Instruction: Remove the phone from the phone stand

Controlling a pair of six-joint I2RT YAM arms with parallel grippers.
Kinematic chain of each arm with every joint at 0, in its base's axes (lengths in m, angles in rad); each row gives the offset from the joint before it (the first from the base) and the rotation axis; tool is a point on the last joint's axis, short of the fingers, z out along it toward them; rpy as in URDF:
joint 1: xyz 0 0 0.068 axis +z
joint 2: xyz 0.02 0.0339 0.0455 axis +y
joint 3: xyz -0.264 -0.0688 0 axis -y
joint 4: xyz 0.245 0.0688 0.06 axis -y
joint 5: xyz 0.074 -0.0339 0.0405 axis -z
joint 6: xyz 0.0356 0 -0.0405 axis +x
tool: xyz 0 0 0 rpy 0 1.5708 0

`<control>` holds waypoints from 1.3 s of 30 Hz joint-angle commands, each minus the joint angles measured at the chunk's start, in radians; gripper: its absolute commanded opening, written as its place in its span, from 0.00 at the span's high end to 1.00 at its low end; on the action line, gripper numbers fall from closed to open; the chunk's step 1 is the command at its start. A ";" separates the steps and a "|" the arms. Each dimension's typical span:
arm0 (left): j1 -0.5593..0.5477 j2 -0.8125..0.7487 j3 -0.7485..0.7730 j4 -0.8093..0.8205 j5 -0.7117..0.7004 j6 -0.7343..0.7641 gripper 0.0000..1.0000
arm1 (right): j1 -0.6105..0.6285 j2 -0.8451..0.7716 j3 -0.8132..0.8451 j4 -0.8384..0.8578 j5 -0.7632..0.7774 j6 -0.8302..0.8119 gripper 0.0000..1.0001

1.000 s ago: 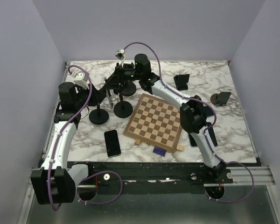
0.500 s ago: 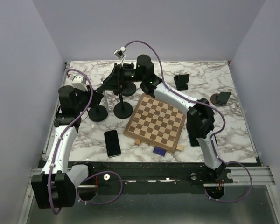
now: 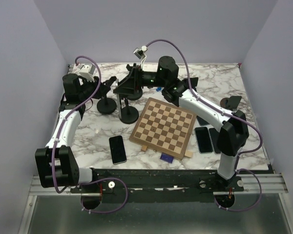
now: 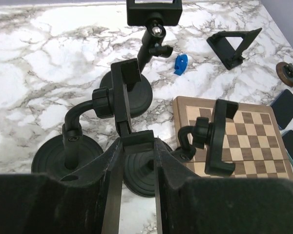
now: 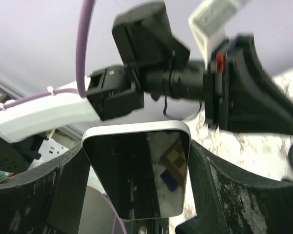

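Right wrist view: right claw (image 5: 137,148) closed on phone (image 5: 136,180), arm extended to upper centre. Left claw (image 4: 136,146) pinches phone stand (image 4: 121,92); chessboard (image 4: 244,141) at lower right.

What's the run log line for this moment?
left gripper: shut on phone stand | right gripper: shut on phone | stand: no phone in it | task: phone out, not yet set down
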 commanded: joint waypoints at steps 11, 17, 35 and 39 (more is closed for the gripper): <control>0.019 -0.064 0.067 -0.015 -0.105 -0.023 0.32 | 0.126 -0.263 -0.440 -0.044 0.376 0.057 0.99; 0.017 -0.173 0.066 -0.107 -0.217 -0.029 0.11 | 0.247 -0.227 -0.445 -0.131 0.598 0.094 0.99; -0.075 -0.526 0.028 -0.166 -0.643 0.003 0.10 | 0.444 0.345 0.043 -0.503 0.943 0.318 0.99; -0.100 -0.530 0.035 -0.171 -0.626 -0.014 0.10 | 0.465 0.418 0.125 -0.543 0.969 0.333 0.99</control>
